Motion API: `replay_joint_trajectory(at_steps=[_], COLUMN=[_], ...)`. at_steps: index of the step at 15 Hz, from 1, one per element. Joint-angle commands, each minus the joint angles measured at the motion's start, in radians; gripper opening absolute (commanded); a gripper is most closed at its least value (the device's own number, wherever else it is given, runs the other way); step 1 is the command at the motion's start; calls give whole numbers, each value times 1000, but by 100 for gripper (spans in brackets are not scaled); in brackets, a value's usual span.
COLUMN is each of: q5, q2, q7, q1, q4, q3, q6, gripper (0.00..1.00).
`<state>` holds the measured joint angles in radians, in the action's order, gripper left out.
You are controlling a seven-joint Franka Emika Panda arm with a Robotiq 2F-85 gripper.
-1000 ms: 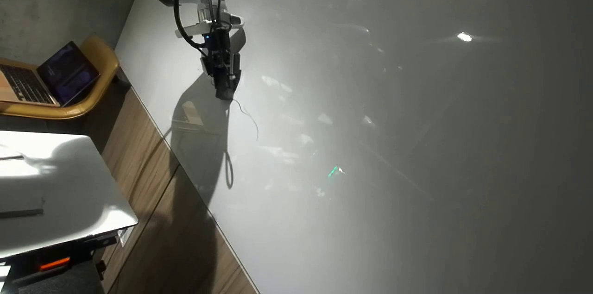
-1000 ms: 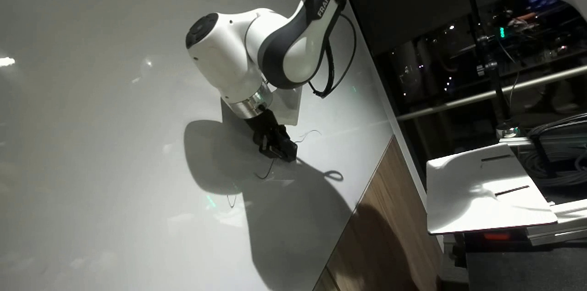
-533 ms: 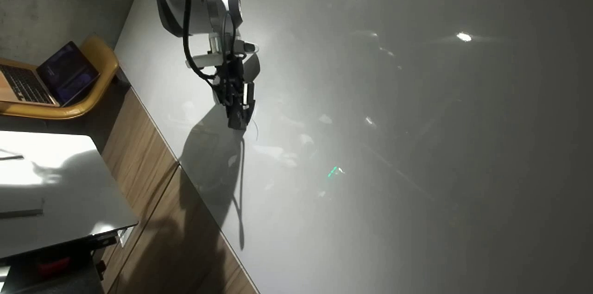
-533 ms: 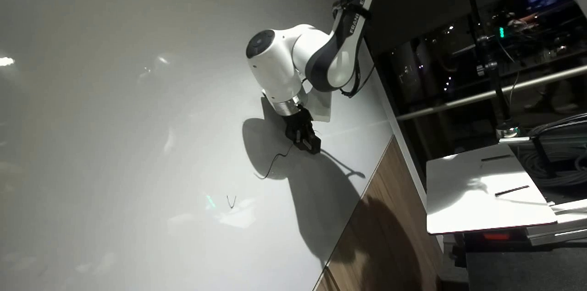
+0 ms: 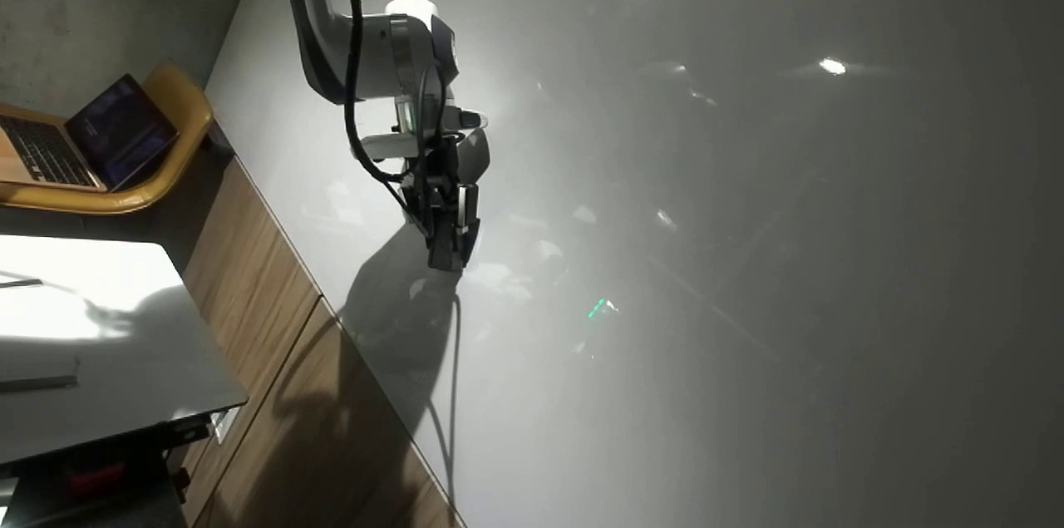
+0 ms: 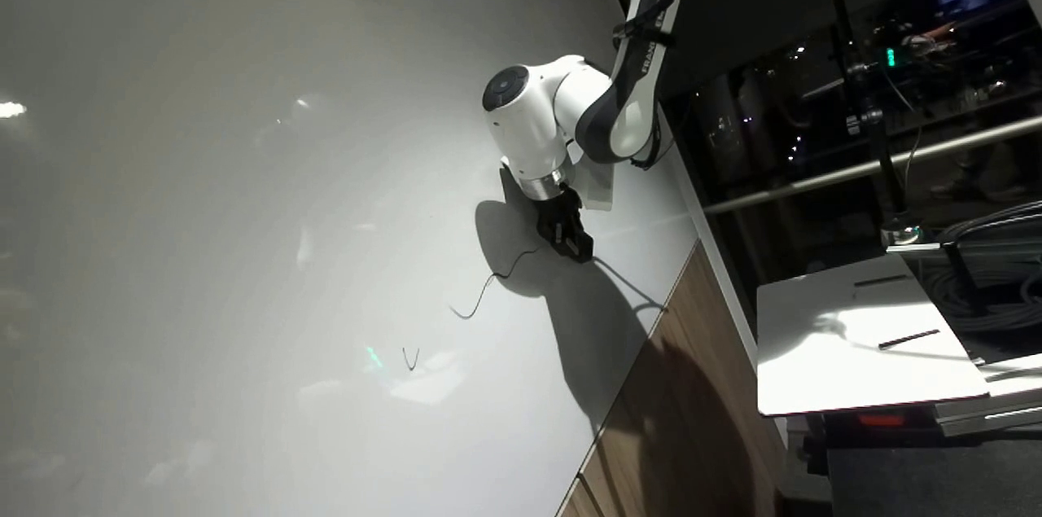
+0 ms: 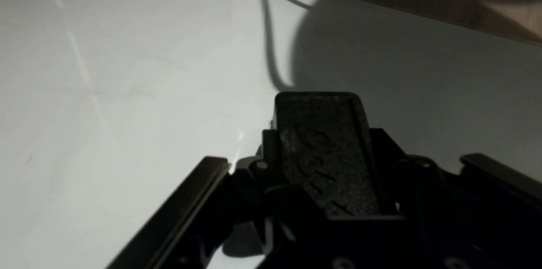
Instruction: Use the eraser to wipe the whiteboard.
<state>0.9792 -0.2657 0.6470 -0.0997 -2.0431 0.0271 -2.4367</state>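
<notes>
By the Robotiq gripper (image 7: 322, 144), one dark grey eraser (image 7: 324, 133) is clamped, held at one whiteboard (image 6: 203, 199); whether contact is made cannot be told. Two pen marks (image 6: 480, 299) are seen in an exterior view: one short V (image 6: 411, 368), one long squiggle (image 6: 494, 276) partly crossed by a shadow (image 6: 590, 330). Part of the whiteboard is blocked by one Panda arm (image 6: 578, 102). One laptop (image 5: 116, 129) is borne by one yellow chair (image 5: 189, 108).

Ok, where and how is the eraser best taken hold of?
I'd grip the eraser by its two long sides, coming in from a short end: it's an oblong block, narrow enough to fit in the pincer, which holds it that way. Its far end juts out, likely free to meet the whiteboard.
</notes>
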Motion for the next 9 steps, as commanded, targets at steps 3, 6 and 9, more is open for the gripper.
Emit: replay_joint_trajectory(at_steps=[3, 6, 9], q5=[48, 42, 27], q2=[-30, -35, -44], q7=[-24, -26, -6], q1=[56, 56, 20], q4=[67, 82, 85], q3=[49, 44, 11], q6=[-47, -34, -15], gripper=[30, 30, 30])
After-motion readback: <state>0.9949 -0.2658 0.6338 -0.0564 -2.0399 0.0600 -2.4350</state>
